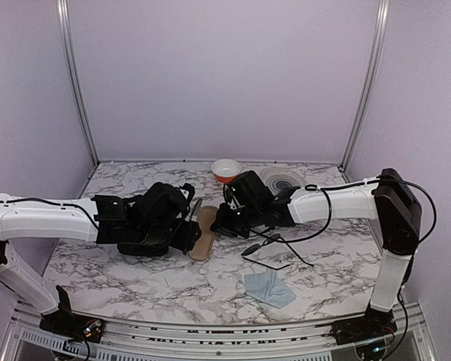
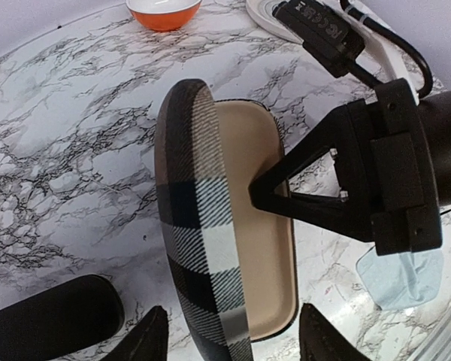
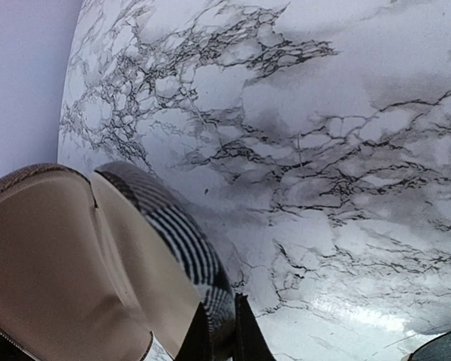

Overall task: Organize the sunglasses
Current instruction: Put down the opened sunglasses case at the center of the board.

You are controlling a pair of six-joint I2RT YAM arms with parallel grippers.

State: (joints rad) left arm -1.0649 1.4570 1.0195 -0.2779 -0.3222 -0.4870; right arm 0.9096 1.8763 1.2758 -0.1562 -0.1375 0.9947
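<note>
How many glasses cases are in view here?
2. The open brown plaid case is held by the right gripper above the middle of the marble table; the glossy black oblong case sits just left of it. Others may be hidden.

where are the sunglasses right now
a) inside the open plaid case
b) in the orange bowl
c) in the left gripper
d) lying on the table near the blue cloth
D: the sunglasses lie on the marble table just beyond the blue cloth, while the open plaid case shows only bare tan lining.
</note>
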